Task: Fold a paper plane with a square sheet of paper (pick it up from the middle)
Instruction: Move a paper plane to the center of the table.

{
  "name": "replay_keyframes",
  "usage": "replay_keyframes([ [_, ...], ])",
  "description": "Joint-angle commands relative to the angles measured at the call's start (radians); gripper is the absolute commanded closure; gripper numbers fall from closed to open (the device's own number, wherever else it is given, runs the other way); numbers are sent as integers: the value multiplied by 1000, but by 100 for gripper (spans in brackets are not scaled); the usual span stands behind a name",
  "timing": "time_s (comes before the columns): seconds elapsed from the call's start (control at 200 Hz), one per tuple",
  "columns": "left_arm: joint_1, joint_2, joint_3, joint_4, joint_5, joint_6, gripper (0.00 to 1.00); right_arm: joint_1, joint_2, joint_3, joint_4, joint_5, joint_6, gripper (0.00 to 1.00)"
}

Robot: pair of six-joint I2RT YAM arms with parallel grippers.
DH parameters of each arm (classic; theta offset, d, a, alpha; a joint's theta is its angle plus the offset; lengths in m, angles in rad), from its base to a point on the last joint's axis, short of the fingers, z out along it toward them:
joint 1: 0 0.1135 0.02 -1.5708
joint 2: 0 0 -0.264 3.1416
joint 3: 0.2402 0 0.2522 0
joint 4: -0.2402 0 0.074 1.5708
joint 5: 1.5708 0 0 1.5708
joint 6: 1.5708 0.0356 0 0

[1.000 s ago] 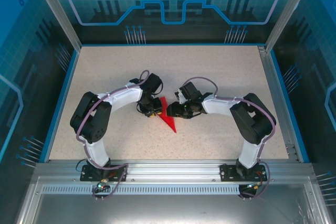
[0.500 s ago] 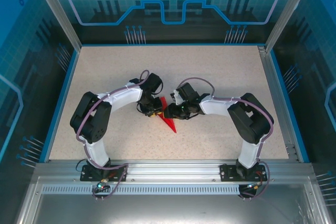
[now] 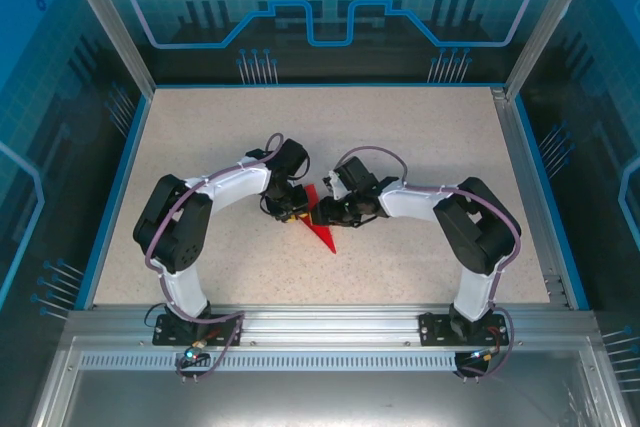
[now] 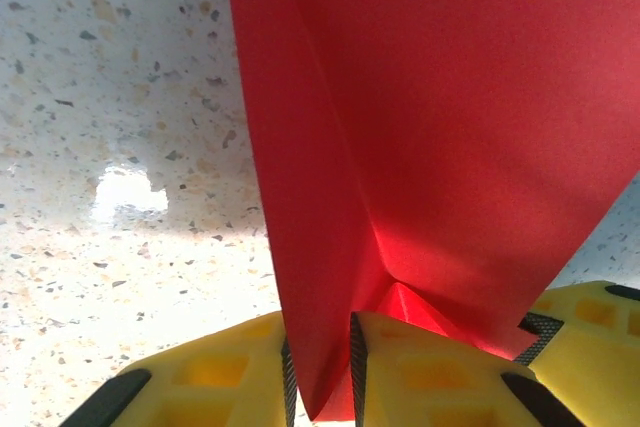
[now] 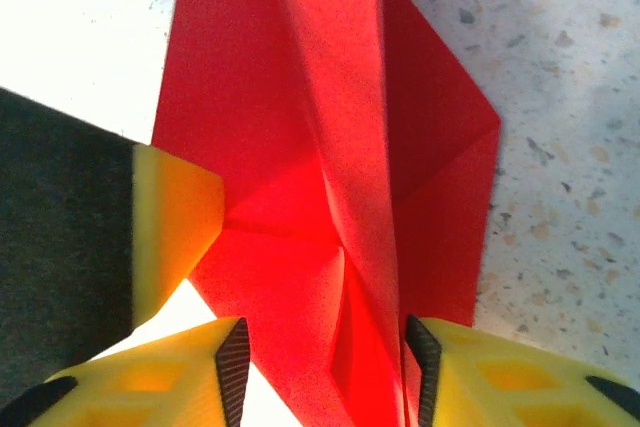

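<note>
The square sheet of paper (image 3: 322,231) is bright red and folded into a narrow pointed dart, lying mid-table with its tip toward the near edge. My left gripper (image 3: 292,210) is at its left side. In the left wrist view, that left gripper (image 4: 320,372) is shut on a standing fold of the red paper (image 4: 420,127). My right gripper (image 3: 326,212) comes in from the right. Its jaws stand apart astride the raised centre folds (image 5: 330,197), the right pad (image 5: 420,367) against the paper, the left pad barely touching an edge.
A yellow finger of the left gripper (image 5: 170,227) shows beside the paper in the right wrist view. The speckled tabletop (image 3: 400,137) has a blue rim and frame posts round it. Both arms bend inward and meet at the middle.
The right gripper has slid a little left onto the paper and its jaws have narrowed. The left gripper has kept its grip and place.
</note>
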Motion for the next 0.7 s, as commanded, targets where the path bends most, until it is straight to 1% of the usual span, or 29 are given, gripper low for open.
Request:
replay_keyframes([
  [0.0, 1, -3, -13, 9, 28, -14, 76, 26, 26, 33, -36, 28, -25, 60],
  [0.06, 1, -9, -15, 7, 27, -14, 76, 32, 34, 39, -51, 46, -28, 62],
  [0.34, 1, -15, -15, 11, 31, -13, 76, 61, 67, 68, -81, 81, -40, 65],
  [0.54, 1, -37, -32, 25, 35, -17, 76, 67, 70, 73, -89, 92, -38, 75],
  [0.695, 1, -105, -58, 49, 19, -19, 74, 69, 47, 85, -116, 109, -45, 84],
])
